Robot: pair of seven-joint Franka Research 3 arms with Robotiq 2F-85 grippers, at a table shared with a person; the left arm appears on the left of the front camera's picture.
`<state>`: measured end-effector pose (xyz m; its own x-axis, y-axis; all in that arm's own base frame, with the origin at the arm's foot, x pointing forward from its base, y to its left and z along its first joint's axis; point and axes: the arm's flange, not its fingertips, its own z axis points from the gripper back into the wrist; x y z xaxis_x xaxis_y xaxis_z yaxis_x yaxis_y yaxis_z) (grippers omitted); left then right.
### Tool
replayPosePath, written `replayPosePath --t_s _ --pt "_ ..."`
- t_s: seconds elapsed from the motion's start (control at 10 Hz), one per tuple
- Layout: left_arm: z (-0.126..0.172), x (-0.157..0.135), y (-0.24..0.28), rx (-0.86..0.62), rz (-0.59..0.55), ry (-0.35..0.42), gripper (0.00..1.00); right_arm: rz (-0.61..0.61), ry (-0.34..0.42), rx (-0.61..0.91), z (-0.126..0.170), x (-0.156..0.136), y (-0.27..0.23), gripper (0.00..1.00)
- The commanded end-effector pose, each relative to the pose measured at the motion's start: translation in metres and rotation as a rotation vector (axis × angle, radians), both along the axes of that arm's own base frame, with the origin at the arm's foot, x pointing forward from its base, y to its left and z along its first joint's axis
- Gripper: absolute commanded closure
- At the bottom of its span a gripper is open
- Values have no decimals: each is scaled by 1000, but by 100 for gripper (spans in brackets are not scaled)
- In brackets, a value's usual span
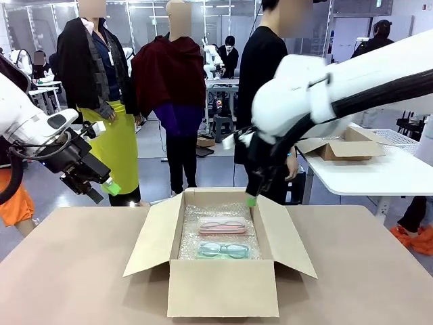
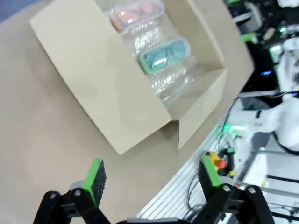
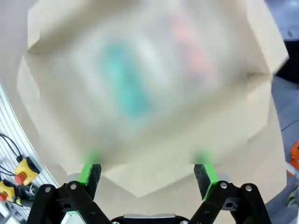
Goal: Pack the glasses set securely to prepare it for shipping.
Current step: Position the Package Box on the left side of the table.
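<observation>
An open cardboard box (image 1: 223,288) stands mid-table, lined with bubble wrap. Inside lie the glasses set: a pink-framed pair in a clear case (image 1: 222,225) at the back and a teal-framed pair in a clear case (image 1: 223,250) in front of it. In the left wrist view the pink case (image 2: 136,12) and the teal case (image 2: 164,54) rest on the wrap. My left gripper (image 1: 100,181) hangs open above the table's far left, empty; its own view shows it open too (image 2: 152,173). My right gripper (image 1: 252,200) hovers over the box's back right flap, open and empty (image 3: 148,171). The right wrist view is blurred; teal and pink smears show inside the box (image 3: 149,84).
The box's four flaps (image 1: 154,237) stand spread outward. A person in black stands behind the far edge (image 1: 260,74). A white side table (image 1: 365,162) at the right carries another open box (image 1: 345,145). Brown tabletop (image 1: 67,271) lies free on both sides.
</observation>
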<state>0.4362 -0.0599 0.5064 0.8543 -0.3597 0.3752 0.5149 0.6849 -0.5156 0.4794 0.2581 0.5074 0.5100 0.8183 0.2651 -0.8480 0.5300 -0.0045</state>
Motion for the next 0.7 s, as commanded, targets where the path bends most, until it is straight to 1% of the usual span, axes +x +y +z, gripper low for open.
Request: replayPosePath --t_s 0.0,0.2,0.3,0.4,0.5,0.6 --pt "-9 12 21 -119 -3 8 0 -144 -45 76 1 -45 -51 0" --pt "-16 21 36 -183 -20 -24 0 -333 -93 155 10 -74 -111 0" --pt "-22 25 41 -215 -28 -10 0 -414 -116 171 11 -89 -136 0" --pt "-28 30 42 -222 -41 -15 0 -486 -119 177 12 -96 -164 0" --pt "-34 35 45 -237 -36 -6 0 -525 -108 200 13 -107 -191 0" --pt "-38 39 46 -238 -13 -17 0 -546 -123 235 15 -118 -208 0"
